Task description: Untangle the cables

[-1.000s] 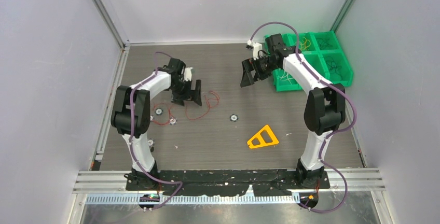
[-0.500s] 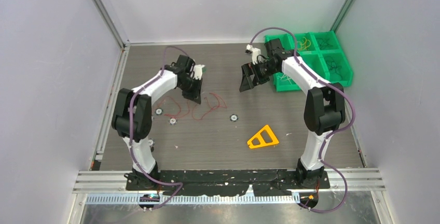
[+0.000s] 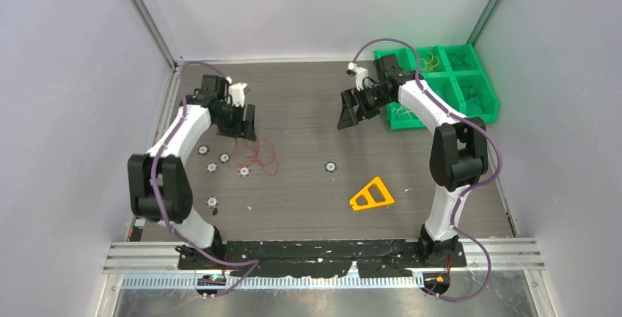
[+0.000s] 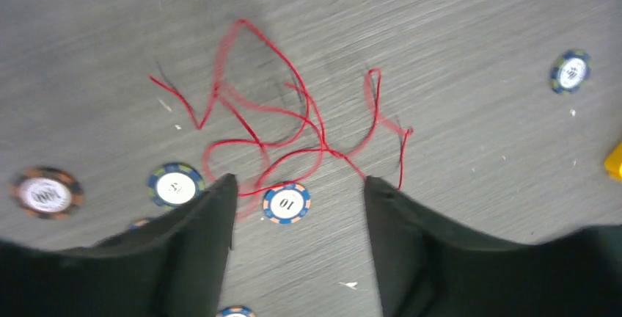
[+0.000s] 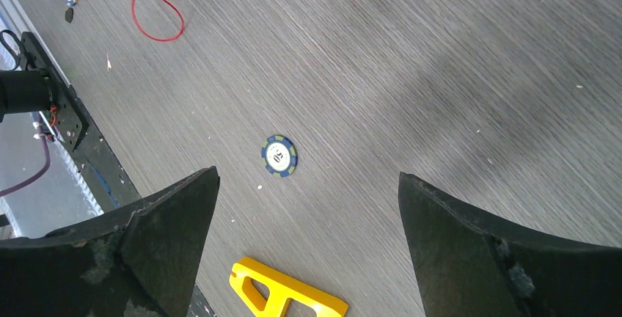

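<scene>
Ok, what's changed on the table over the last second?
The left tool closed, swung left and reopened, dragging the red cable left into a tighter bunch; the cable now lies free on the table. The right tool, open, barely shifted. The yellow triangle and the middle chip stayed put.

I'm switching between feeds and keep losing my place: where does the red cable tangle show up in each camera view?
Top external: the red cable tangle lies left of centre, among poker chips.
Left wrist: the tangle fills mid-frame.
Right wrist: only a loop of it shows, in the top left corner.
Shared landmark: the lone poker chip, mid-table in the top view, upper right in the left wrist view, centre in the right wrist view.
</scene>
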Robot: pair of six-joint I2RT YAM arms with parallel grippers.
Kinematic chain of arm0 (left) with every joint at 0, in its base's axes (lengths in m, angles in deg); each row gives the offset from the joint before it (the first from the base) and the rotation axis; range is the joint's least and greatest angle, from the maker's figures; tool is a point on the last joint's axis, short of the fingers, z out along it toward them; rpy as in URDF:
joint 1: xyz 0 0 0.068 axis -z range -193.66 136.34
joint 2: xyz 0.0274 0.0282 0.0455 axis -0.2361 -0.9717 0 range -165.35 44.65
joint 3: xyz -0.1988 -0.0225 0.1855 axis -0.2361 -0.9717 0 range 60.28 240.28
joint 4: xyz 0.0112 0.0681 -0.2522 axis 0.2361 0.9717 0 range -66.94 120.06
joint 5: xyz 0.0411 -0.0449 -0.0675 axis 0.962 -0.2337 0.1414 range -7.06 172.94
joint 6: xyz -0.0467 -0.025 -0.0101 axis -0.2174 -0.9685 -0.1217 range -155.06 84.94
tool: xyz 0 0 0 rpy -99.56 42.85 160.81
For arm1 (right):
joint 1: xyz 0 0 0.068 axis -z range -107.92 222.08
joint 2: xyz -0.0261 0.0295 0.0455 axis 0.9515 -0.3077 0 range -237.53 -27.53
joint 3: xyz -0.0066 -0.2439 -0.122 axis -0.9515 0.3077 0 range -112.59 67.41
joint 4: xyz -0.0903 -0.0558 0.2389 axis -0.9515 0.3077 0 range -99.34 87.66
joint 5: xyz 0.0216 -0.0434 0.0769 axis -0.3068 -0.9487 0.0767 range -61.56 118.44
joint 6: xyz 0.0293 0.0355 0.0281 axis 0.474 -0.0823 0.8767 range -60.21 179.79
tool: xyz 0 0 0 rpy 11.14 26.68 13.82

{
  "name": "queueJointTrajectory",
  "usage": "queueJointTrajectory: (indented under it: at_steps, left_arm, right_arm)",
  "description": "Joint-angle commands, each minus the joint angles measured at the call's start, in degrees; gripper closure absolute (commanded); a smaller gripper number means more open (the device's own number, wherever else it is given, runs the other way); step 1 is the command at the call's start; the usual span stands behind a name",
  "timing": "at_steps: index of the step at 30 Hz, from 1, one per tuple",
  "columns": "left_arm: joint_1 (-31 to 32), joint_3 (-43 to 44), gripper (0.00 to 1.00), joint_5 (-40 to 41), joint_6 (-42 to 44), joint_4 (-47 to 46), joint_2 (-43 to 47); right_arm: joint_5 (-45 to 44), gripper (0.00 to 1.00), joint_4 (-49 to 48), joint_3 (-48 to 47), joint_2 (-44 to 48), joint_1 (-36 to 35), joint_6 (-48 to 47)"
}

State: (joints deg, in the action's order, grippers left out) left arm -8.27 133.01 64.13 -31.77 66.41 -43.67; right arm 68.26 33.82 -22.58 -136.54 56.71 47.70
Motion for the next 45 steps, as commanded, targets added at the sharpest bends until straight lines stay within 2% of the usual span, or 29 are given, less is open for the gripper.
queueJointTrajectory:
  at_steps: [1,2,3,11,12,14,15,16,19,21,23,26,28,31,38,41,43,45]
  left_arm:
    - [-1.6,-2.0,0.11,4.0,-2.7,-3.2,-6.1]
    - [-1.7,-1.7,0.02,5.0,-2.9,-4.4,-6.8]
    - [-1.7,-1.2,0.01,6.1,-2.9,-5.3,-7.5]
    - [-1.0,4.0,0.0,10.6,-2.6,-5.4,-15.9]
    - [-0.8,4.9,0.02,10.4,-2.5,-4.7,-17.2]
    - [0.0,6.7,0.19,11.2,-2.3,-3.7,-19.2]
    - [0.3,7.5,0.23,11.8,-1.8,-3.1,-19.9]
    - [0.4,8.3,0.21,12.2,-1.5,-2.1,-20.3]
    - [0.4,12.1,0.01,11.0,-0.8,3.9,-21.9]
    - [0.4,10.5,0.01,8.9,0.9,4.2,-20.3]
    - [0.4,8.7,0.06,3.3,0.5,4.8,-18.2]
    - [0.5,6.0,0.04,-3.2,-6.0,5.2,-17.7]
    - [0.7,3.7,0.01,-4.2,-9.6,2.8,-17.7]
    - [2.0,1.4,0.0,-6.3,-12.3,0.4,-17.4]
    - [10.7,-2.3,0.0,3.5,-15.2,-4.8,-16.1]
    - [14.1,-1.8,0.07,8.1,-15.9,-4.9,-17.6]
    - [16.4,-1.6,0.22,10.7,-15.5,-4.5,-18.5]
    - [17.7,-1.4,0.45,11.6,-14.7,-4.5,-19.2]
  right_arm:
    - [1.3,0.02,-0.7,-1.5,2.8,-0.4,-1.0]
    - [1.3,0.02,-0.6,-1.5,3.0,-0.3,-1.0]
    - [1.3,0.02,-0.5,-1.4,3.1,-0.3,-1.0]
    - [1.1,0.02,-0.2,0.6,4.7,-0.3,-2.2]
    - [1.1,0.02,-0.2,0.6,4.7,-0.4,-2.2]
    - [1.2,0.01,-0.3,0.5,4.6,-0.4,-2.2]
    - [1.3,0.02,-0.3,0.5,4.5,-0.4,-2.1]
    - [1.4,0.02,-0.3,0.5,4.4,-0.4,-2.1]
    - [1.7,0.02,-0.2,0.5,4.3,-0.3,-2.0]
    - [1.8,0.02,-0.2,0.5,4.1,-0.4,-2.0]
    - [2.0,0.02,-0.2,0.5,3.9,-0.4,-1.7]
    - [2.0,0.02,-0.5,0.6,3.8,-0.4,-1.3]
    - [1.9,0.02,-0.5,0.5,4.0,-0.4,-1.1]
    - [1.6,0.02,-0.2,0.6,4.4,-0.4,-1.5]
    - [1.2,0.02,0.8,1.3,5.2,-0.4,-2.6]
    - [1.1,0.02,0.8,2.0,5.7,-0.4,-3.1]
    - [1.0,0.02,0.8,2.2,5.9,-0.4,-3.4]
    - [0.8,0.02,0.7,2.4,6.2,-0.4,-3.9]
